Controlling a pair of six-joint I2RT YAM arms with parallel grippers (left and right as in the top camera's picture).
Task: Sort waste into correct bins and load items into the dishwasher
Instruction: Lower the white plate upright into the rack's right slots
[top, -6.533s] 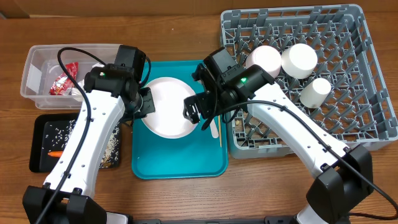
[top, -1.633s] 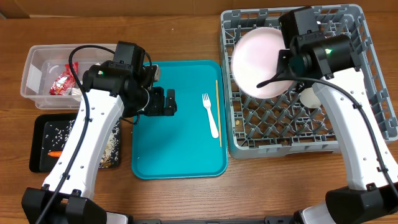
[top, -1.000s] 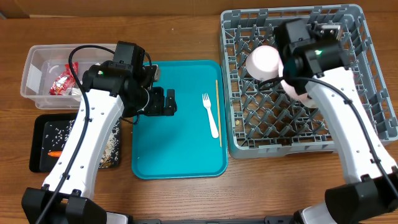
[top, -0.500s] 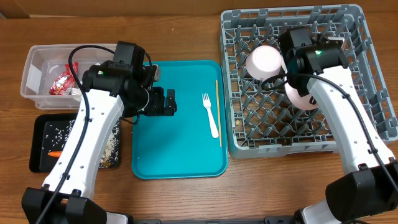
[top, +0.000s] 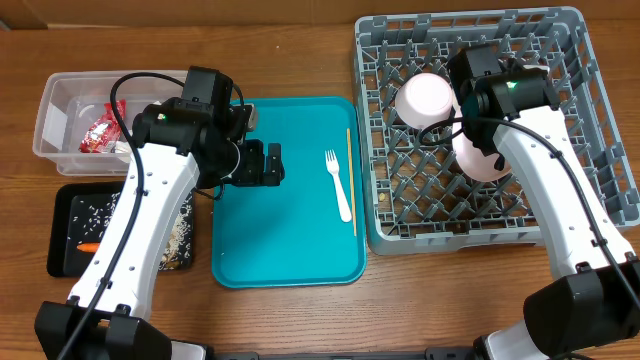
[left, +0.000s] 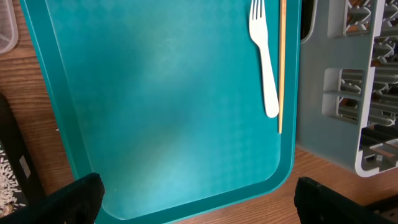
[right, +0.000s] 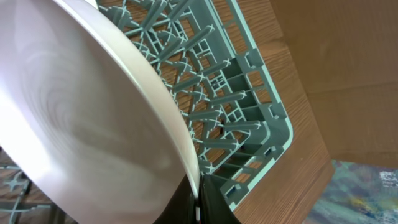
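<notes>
My right gripper is shut on the rim of the white plate, which it holds tilted on edge inside the grey dishwasher rack. From overhead the plate shows below a white bowl, partly under the right arm. The white fork and the thin wooden stick lie on the teal tray. My left gripper hangs open over the tray's left side with nothing between its fingers. In the left wrist view the fork and stick lie ahead on the right.
At the far left a clear tub holds a red wrapper. A black tray below it holds a carrot and loose rice. The rack's wall borders the teal tray's right edge.
The right arm has carried the plate from over the teal tray into the rack and tipped it on edge, toward the rack's middle. The left arm has moved a little and opened its gripper.
</notes>
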